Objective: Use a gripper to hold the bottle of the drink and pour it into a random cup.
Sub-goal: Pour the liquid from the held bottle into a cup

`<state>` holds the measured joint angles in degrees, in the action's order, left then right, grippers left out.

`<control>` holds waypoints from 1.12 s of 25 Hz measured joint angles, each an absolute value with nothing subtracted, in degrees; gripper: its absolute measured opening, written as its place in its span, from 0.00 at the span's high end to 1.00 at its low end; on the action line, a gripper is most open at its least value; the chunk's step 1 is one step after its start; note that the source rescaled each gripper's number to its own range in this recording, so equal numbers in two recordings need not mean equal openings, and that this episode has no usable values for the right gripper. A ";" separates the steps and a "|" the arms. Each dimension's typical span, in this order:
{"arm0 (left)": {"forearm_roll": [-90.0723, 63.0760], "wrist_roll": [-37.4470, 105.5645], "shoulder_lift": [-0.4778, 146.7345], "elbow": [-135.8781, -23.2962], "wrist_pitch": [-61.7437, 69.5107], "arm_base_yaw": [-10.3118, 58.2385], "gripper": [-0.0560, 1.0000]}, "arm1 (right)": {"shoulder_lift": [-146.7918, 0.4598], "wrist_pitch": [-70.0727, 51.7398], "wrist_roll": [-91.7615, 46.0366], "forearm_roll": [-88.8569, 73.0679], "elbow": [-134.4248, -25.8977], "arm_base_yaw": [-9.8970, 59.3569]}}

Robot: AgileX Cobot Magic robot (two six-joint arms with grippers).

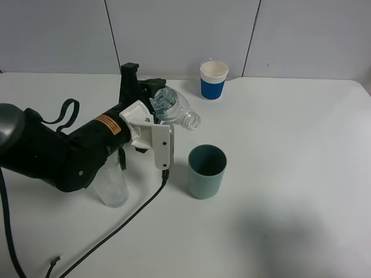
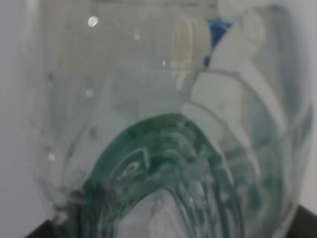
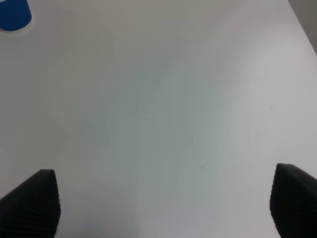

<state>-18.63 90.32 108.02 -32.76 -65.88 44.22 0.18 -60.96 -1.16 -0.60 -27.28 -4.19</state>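
Note:
My left gripper (image 1: 152, 99) is shut on the bottle of the drink (image 1: 174, 109), a clear capless plastic bottle held tilted almost on its side. Its open mouth points down and right toward the cup (image 1: 207, 171), a matte teal cylinder standing upright on the white table just below and right of the mouth. I see no stream of liquid. In the left wrist view the bottle (image 2: 163, 168) fills the picture, clear plastic with the teal cup showing through it. My right gripper (image 3: 163, 203) is open over bare table, with nothing between its black fingertips (image 3: 34, 201); the exterior high view does not show it.
A blue paper cup (image 1: 213, 80) with a white rim stands at the back of the table; it also shows in a corner of the right wrist view (image 3: 14, 14). A clear tumbler (image 1: 111, 184) stands under my left arm. A black cable (image 1: 124, 223) trails across the table's front left.

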 joint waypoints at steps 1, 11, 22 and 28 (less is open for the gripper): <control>-18.58 90.32 108.11 -32.76 -65.95 44.34 0.94 | 0.18 -60.96 -1.16 -0.60 -27.28 -4.19; -18.58 90.52 109.92 -32.69 -66.58 45.64 0.94 | 0.18 -60.96 -1.16 -0.60 -27.28 -4.19; -18.58 93.58 109.92 -32.69 -68.10 45.64 0.94 | 0.18 -60.96 -1.16 -0.60 -27.28 -4.19; -18.58 95.12 109.92 -32.69 -68.10 45.64 0.94 | 0.18 -60.96 -1.16 -0.60 -27.28 -4.19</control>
